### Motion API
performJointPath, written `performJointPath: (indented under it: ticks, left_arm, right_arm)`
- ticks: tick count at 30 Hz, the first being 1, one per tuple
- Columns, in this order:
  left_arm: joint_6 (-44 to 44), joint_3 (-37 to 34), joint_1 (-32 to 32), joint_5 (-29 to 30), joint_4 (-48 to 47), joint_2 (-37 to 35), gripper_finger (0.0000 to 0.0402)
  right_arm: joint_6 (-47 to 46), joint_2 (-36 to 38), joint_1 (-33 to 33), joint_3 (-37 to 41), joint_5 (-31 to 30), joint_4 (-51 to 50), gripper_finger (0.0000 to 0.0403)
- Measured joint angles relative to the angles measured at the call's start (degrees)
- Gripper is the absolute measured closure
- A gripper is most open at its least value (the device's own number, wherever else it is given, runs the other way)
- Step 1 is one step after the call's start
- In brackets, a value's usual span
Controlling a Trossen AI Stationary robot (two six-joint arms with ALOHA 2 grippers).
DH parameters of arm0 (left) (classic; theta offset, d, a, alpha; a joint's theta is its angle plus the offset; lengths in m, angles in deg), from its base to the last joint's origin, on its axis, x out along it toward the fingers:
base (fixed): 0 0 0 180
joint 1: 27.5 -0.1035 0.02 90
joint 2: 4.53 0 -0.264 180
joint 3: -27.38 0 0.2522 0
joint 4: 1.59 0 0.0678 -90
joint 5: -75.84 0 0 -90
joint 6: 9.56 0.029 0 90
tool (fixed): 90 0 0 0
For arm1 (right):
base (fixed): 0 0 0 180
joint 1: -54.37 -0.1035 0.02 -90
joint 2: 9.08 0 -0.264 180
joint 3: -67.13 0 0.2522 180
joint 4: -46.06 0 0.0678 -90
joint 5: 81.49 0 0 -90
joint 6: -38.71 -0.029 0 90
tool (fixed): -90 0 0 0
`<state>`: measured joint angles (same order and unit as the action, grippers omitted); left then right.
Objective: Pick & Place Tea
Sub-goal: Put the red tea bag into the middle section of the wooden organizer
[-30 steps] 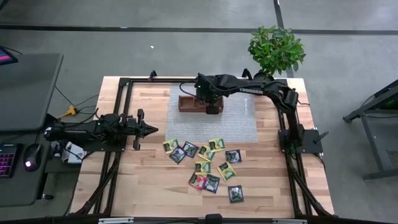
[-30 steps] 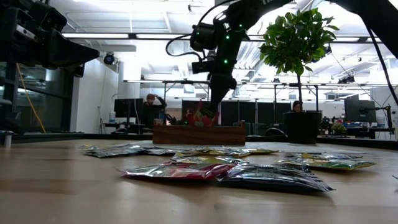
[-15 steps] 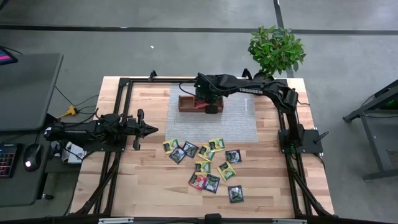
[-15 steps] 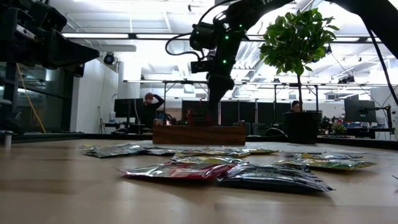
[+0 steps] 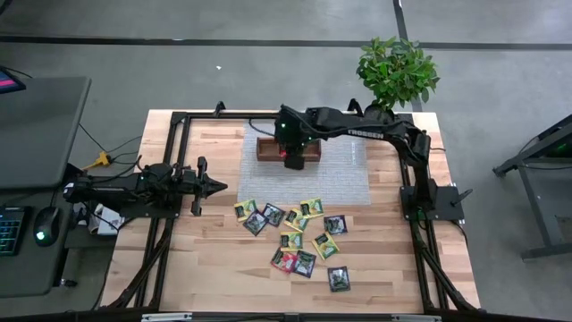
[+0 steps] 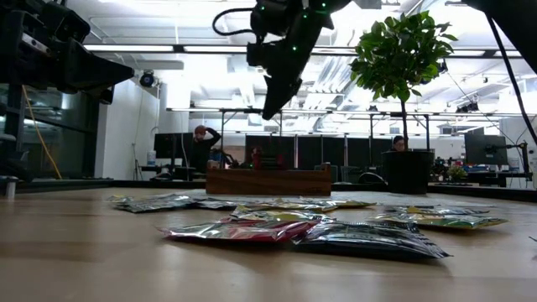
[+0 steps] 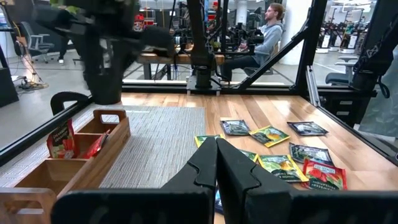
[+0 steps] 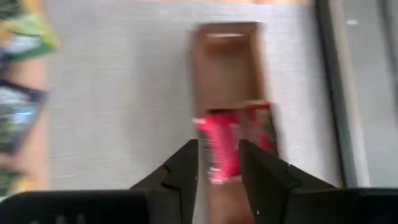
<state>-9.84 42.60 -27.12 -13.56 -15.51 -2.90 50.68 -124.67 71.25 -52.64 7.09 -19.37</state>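
Several tea packets (image 5: 295, 234), yellow-green, red and dark, lie flat and scattered on the near half of the table, close in the low view (image 6: 243, 231). The wooden tray (image 5: 266, 148) sits on the grey mat. Red packets (image 8: 217, 146) stand on edge in its middle compartment (image 7: 62, 140). My right gripper (image 8: 219, 168) hangs open and empty above the tray, well clear of it in the low view (image 6: 268, 109). My left gripper (image 7: 217, 155) is shut and waits at the table's left side (image 5: 222, 186).
A grey woven mat (image 5: 340, 174) covers the table's middle and far part. A potted plant (image 5: 398, 72) stands at the far right corner. Black frame rails (image 5: 174, 161) run along the table's sides. People show in the room behind the table.
My right gripper, holding a red packet over the tray, went down into the tray and let the packet go. It then rose well clear and shifted a little toward the table's left. The packet now stands in the tray's middle compartment.
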Motion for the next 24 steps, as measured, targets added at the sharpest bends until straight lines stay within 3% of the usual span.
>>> performJointPath:
  ticks: [6, 24]
  left_arm:
    - [0.0, 0.0, 0.02, 0.0, 0.0, 0.0, 0.0401]
    - [0.0, 0.0, 0.02, 0.0, 0.0, 0.0, 0.0401]
  right_arm:
    - [0.03, -1.54, -1.37, 0.09, 7.03, -4.04, 0.0391]
    - [4.59, -9.18, 1.69, 0.11, 8.42, 0.16, 0.0402]
